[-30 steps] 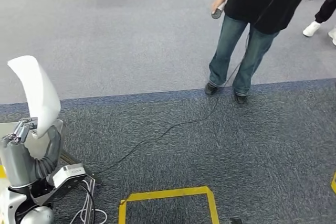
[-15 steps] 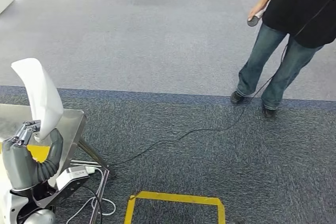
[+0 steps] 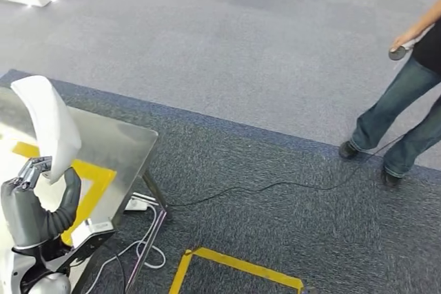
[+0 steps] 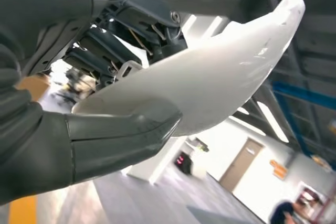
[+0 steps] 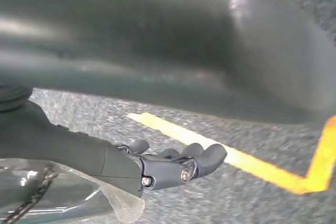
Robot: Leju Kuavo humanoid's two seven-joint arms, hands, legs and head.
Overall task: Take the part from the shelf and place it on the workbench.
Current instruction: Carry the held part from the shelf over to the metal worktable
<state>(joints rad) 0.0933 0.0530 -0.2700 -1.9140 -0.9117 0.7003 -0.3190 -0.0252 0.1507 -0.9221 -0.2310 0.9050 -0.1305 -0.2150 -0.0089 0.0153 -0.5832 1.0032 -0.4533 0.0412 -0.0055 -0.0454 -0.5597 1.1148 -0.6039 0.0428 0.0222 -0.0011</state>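
The part is a white curved shell, standing upright at the lower left of the head view. My left hand grips its lower end, thumb in front and dark fingers behind. In the left wrist view the part lies across the thick grey thumb. The held part hangs over the near corner of the steel workbench, which carries a yellow tape mark. My right hand hangs above the carpet, its fingers loosely bent and holding nothing.
A person in jeans stands at the right with a controller, and a black cable runs from there across the carpet to the bench. White cables lie under the bench. A yellow taped outline marks the floor.
The whole view has swung left: the workbench now takes up more of the lower left and the person sits further right. My left hand keeps its hold on the part.
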